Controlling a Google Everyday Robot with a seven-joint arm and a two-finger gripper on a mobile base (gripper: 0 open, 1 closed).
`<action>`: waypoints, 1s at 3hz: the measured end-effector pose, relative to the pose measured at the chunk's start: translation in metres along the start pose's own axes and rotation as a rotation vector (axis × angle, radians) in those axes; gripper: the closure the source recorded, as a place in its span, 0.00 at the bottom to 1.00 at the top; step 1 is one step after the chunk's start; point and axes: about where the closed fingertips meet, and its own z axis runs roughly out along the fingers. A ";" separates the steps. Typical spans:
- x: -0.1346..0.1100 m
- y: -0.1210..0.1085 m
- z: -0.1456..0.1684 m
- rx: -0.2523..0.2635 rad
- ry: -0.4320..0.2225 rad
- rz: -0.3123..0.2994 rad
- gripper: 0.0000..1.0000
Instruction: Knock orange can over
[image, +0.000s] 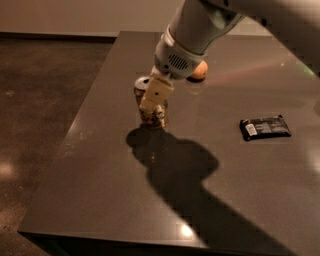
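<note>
At table (100, 175) left-ctr: orange can (150, 118) tilted, held between jaws.

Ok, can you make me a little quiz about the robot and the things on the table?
1. Fill in: in the camera view, the black wrapped bar lies to the ____ of the orange can.
2. True or false: the orange can has fallen flat on its side.
3. Where is the gripper? A) over the black wrapped bar B) right at the orange can, holding it C) down on the floor

Key: 1 right. 2 false, the can is held tilted. 3 B.
</note>
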 end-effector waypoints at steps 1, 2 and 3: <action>0.029 -0.018 -0.016 0.024 0.152 0.013 1.00; 0.057 -0.030 -0.025 0.042 0.267 0.011 1.00; 0.073 -0.036 -0.025 0.052 0.372 -0.011 1.00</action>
